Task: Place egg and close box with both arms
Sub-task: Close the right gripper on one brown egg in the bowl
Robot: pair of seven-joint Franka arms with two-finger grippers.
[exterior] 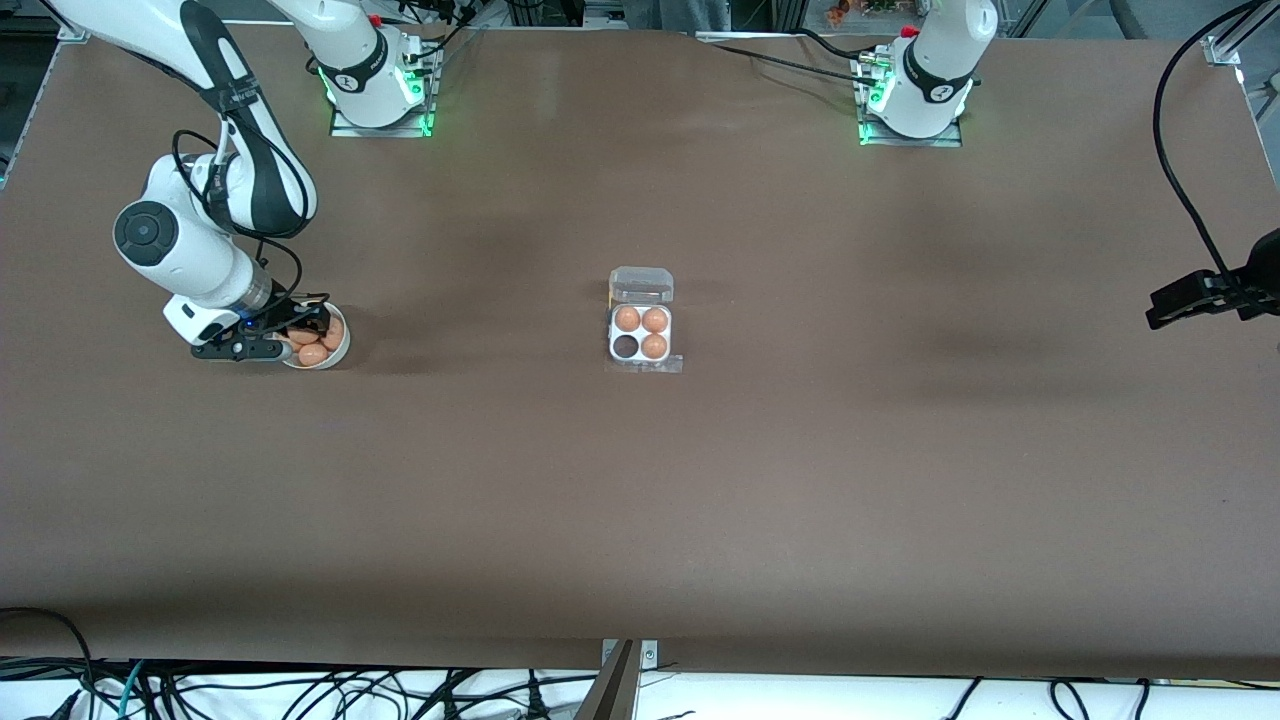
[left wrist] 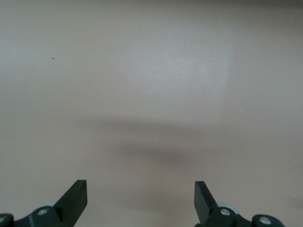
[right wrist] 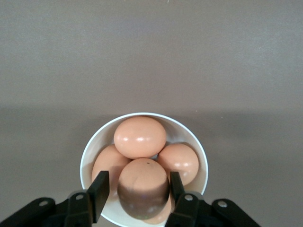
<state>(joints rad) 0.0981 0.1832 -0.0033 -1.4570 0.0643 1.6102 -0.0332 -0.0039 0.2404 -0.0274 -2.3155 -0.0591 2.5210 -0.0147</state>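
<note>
The box (exterior: 612,334), a white four-cell tray, sits mid-table with its clear lid (exterior: 641,284) open. It holds three brown eggs, and the cell (exterior: 626,346) nearer the front camera, toward the right arm's end, is empty. My right gripper (exterior: 292,337) is down in a round white bowl (exterior: 338,358) of several brown eggs. In the right wrist view it (right wrist: 137,183) is open, its fingers on either side of the top egg (right wrist: 143,189), with a small gap at one finger. My left gripper (exterior: 1158,310) is open and empty over bare table (left wrist: 141,189).
The bowl (right wrist: 90,146) stands toward the right arm's end of the brown table, well away from the box. The left arm waits at its own end. Cables hang along the table's front edge.
</note>
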